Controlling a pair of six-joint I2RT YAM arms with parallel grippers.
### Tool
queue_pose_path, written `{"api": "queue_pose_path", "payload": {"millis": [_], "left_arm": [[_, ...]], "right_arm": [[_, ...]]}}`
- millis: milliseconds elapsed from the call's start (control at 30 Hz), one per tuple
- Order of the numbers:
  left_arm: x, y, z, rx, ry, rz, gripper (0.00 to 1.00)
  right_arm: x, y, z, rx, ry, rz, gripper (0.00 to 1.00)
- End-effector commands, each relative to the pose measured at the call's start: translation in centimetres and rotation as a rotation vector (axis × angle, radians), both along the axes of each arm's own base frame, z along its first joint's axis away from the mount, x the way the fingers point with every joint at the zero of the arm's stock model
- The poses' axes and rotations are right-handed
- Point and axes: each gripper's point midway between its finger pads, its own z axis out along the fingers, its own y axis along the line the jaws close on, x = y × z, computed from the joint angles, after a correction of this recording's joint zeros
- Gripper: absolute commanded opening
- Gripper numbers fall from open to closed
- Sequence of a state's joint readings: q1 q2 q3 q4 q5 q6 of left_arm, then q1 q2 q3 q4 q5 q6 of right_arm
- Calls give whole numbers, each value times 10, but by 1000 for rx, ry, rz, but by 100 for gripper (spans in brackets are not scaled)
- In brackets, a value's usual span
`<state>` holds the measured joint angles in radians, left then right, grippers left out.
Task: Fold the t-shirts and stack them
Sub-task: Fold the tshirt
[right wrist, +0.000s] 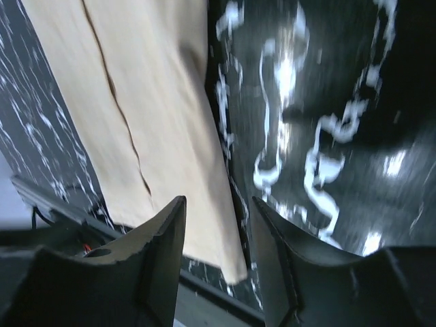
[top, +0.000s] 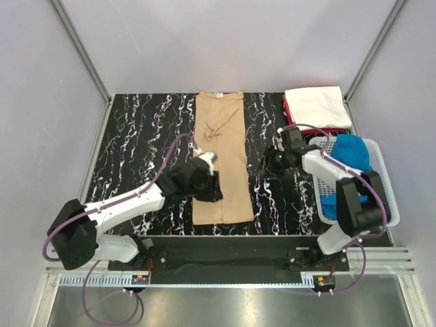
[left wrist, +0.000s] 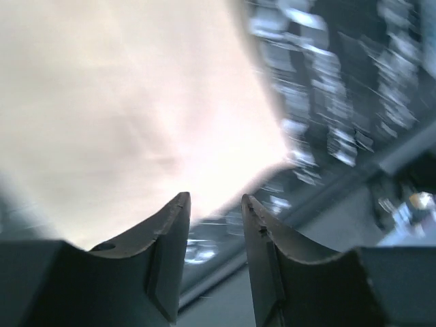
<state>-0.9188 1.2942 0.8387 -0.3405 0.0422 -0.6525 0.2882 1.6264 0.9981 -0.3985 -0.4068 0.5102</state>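
The tan t-shirt (top: 219, 157) lies flat as a long narrow strip down the middle of the table, also seen as the tan t-shirt (left wrist: 122, 102) and the tan t-shirt (right wrist: 150, 116) in the wrist views. My left gripper (top: 208, 189) hovers over its near left part, and in its own view the left gripper (left wrist: 214, 197) is open with nothing between the fingers. My right gripper (top: 267, 167) is just right of the strip; the right gripper (right wrist: 218, 199) is open and empty above the shirt's right edge. A folded white t-shirt (top: 315, 105) rests on a red t-shirt (top: 335, 131). A blue t-shirt (top: 351, 153) lies in the basket.
A white mesh basket (top: 381, 177) stands at the right edge of the black marbled table (top: 136, 150). Grey walls close in the back and sides. The table's near edge rail (top: 225, 238) runs in front of the arm bases.
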Motion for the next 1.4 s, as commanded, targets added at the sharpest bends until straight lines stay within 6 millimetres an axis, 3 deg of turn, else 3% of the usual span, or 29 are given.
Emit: {"api": "queue_pose_path", "payload": {"millis": [0, 33, 67, 133, 167, 300, 400, 600, 733, 767, 1033, 1133, 1233, 1267, 1300, 1367], "left_arm": [[1, 55, -34, 66, 102, 93, 42], [2, 69, -41, 80, 112, 137, 44], [1, 74, -43, 83, 109, 157, 45], [-4, 85, -46, 86, 103, 196, 47], [-3, 90, -48, 95, 99, 229, 47], [-13, 107, -65, 124, 115, 279, 48], [-19, 107, -69, 114, 137, 285, 48], [-33, 107, -80, 92, 194, 273, 46], [-40, 107, -85, 80, 218, 270, 45], [-43, 105, -84, 70, 221, 264, 45], [-51, 96, -87, -6, 245, 237, 45], [-53, 96, -90, 1, 252, 228, 38], [-53, 95, -91, 4, 251, 219, 19], [-53, 94, -89, 2, 250, 217, 6], [-52, 94, -88, 0, 247, 216, 0], [-50, 93, -84, -6, 238, 216, 0]], "right_arm": [[-45, 8, -5, 11, 45, 26, 49], [-57, 14, -1, 18, 34, 51, 49], [-75, 14, -10, 9, 70, 52, 50], [-89, 15, -11, -3, 49, 51, 50], [-102, 19, -20, -6, 65, 59, 50], [-127, 27, -37, 16, 98, 80, 50], [-141, 25, -50, 19, 124, 73, 47], [-154, 30, -51, 78, 111, 37, 33], [-161, 30, -49, 123, 102, -8, 10], [-162, 30, -48, 132, 98, -13, 0], [-168, 27, -44, 169, 57, -77, 0], [-171, 28, -44, 180, 68, -100, 0], [-174, 31, -42, 185, 64, -102, 0], [-173, 32, -41, 187, 62, -106, 0], [-174, 33, -40, 190, 58, -103, 0], [-173, 32, -39, 187, 54, -113, 0]]}}
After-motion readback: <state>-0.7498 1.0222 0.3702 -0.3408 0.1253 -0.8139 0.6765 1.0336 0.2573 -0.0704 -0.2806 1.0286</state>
